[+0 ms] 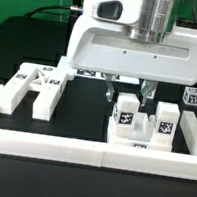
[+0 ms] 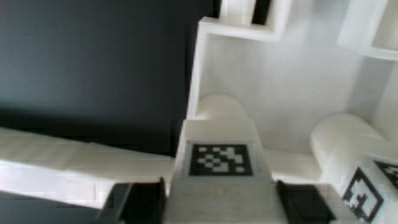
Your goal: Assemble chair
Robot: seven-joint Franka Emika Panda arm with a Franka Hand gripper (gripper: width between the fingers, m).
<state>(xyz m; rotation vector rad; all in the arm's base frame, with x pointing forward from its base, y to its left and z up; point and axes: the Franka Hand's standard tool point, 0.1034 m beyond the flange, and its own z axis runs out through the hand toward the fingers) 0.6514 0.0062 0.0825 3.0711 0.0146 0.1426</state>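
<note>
Matte white chair pieces with square black-and-white tags are seen: a bar frame [image 1: 37,87] is laid flat, and an upright block [image 1: 125,116] is held by the gripper [image 1: 129,97], jaws closed on it.

A white tagged frame piece [image 1: 36,86] lies flat at the exterior view's left. Rightward, one upright tagged block [image 1: 124,117] stands beside a second block [image 1: 167,123].

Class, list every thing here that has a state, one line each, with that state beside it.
gripper: partly closed, gripping the centre tagged block.
centre tagged block: upright, between the fingers, clamped.
second tagged block: upright, beside it, free.
H-shaped chair piece: lying flat, untouched.
small tagged piece: loose, at the back.
</note>
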